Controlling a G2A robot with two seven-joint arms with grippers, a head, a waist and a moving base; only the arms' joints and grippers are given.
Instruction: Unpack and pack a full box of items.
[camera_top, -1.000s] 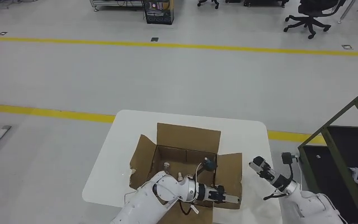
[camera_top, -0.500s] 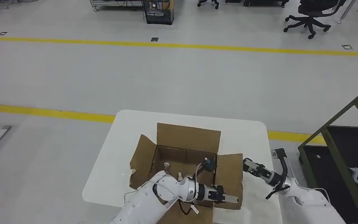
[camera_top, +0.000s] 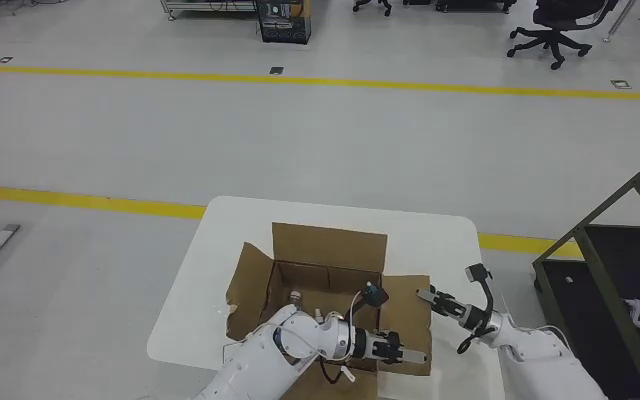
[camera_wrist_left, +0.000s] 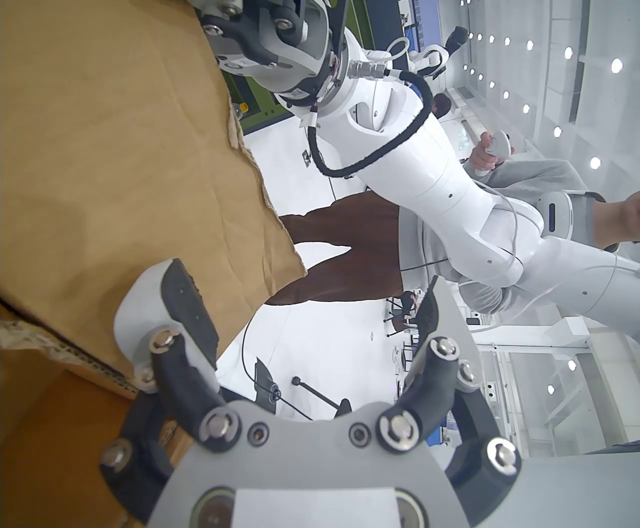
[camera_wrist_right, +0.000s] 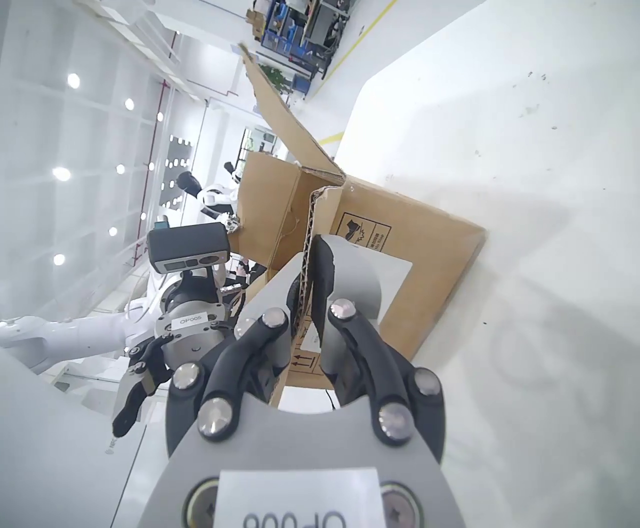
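An open cardboard box (camera_top: 330, 248) stands on the white table (camera_top: 440, 235) with its flaps spread. My right gripper (camera_top: 425, 297) (camera_wrist_right: 312, 255) is shut on the corrugated edge of the box's right flap (camera_top: 405, 300) (camera_wrist_right: 400, 250). My left gripper (camera_top: 408, 355) (camera_wrist_left: 305, 285) lies across the box's near side at that flap's near corner. It is open, with one finger (camera_wrist_left: 185, 300) against the flap's (camera_wrist_left: 125, 150) torn edge and nothing between the pads. Small pale items (camera_top: 296, 296) lie inside the box, mostly hidden by the left arm.
A green-framed rack (camera_top: 598, 262) stands just off the table's right side. Bare tabletop runs along the far edge and to the left of the box (camera_top: 200, 290). The table's right rim (camera_top: 480, 290) is close to my right arm.
My right gripper moved left from the table's right edge and closed on the box's right flap. The box shifted slightly to the left. The left gripper stayed put.
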